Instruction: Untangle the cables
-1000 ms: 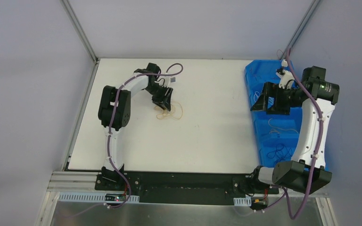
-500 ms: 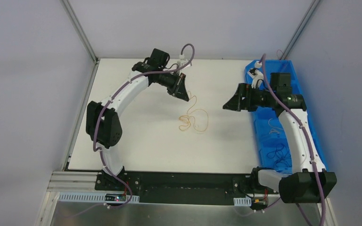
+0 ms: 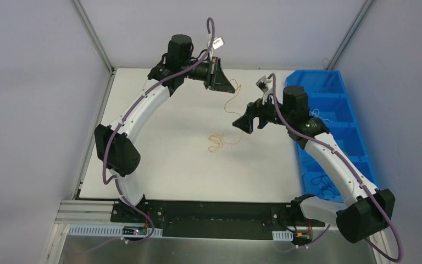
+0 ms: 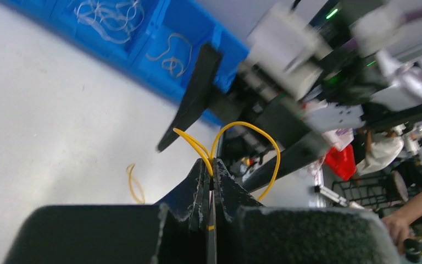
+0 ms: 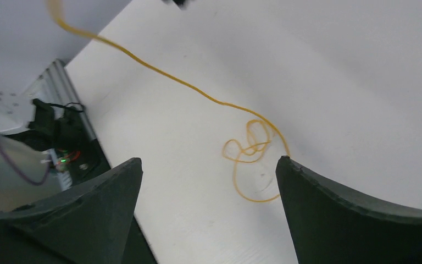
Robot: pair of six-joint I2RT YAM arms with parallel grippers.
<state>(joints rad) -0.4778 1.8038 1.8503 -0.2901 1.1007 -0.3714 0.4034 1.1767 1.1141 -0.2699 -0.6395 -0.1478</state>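
Observation:
A thin orange cable (image 3: 228,113) hangs from my left gripper (image 3: 232,88), which is raised at the back of the table and shut on its upper end. In the left wrist view the strands (image 4: 242,127) loop out from between the closed fingertips. The cable's lower part lies in small loops (image 3: 220,142) on the white table (image 3: 159,159). My right gripper (image 3: 237,124) is open and empty beside the hanging strand, above the loops. In the right wrist view the loops (image 5: 251,147) lie between and beyond its wide-apart fingers (image 5: 115,181).
A blue compartment bin (image 3: 340,93) stands along the table's right edge, with white cables (image 3: 320,115) and dark cables (image 3: 324,179) in its sections. It also shows in the left wrist view (image 4: 143,33). A metal frame post (image 3: 90,33) rises at the back left corner.
My left gripper has risen and moved right and back with the orange cable, drawing it up from the table. My right arm has swung left from above the bin toward the hanging strand.

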